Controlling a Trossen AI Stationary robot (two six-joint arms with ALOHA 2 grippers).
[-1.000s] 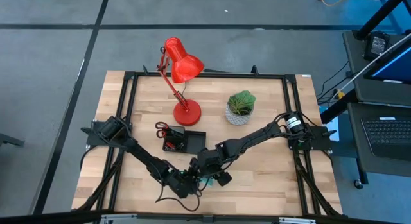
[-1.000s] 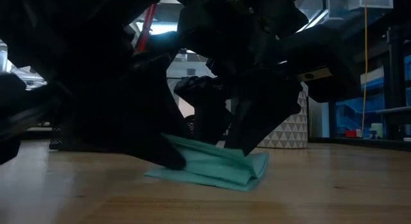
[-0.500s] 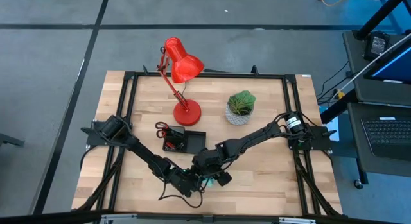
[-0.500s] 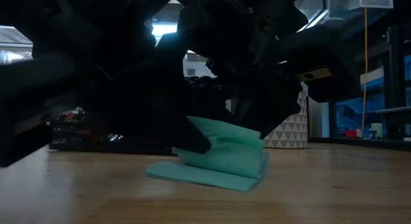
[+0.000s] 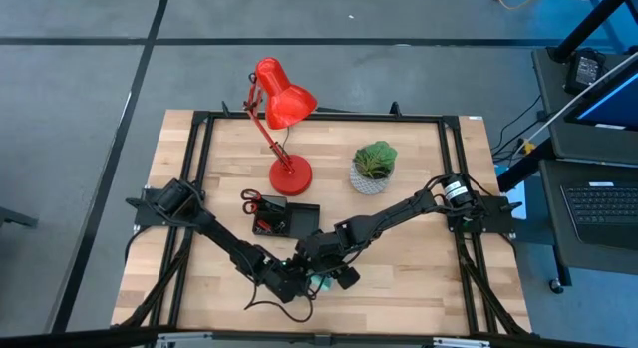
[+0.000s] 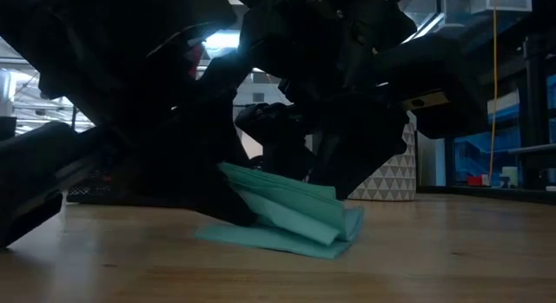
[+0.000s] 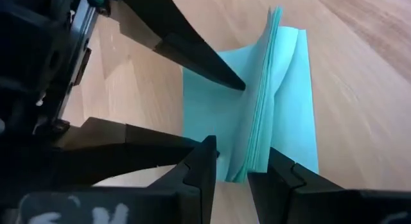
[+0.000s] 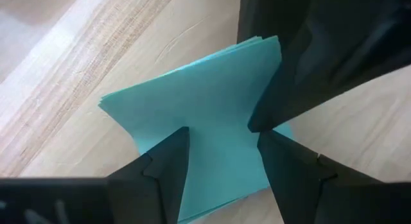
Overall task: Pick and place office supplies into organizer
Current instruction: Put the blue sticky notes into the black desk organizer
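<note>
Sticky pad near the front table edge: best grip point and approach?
Judging by its pose, grip the sticky pad at its raised, fanned sheet edge, coming from the side with a finger above and below the stack. Its bottom sheets lie flat on the table, so a top-down pinch has little to catch.
</note>
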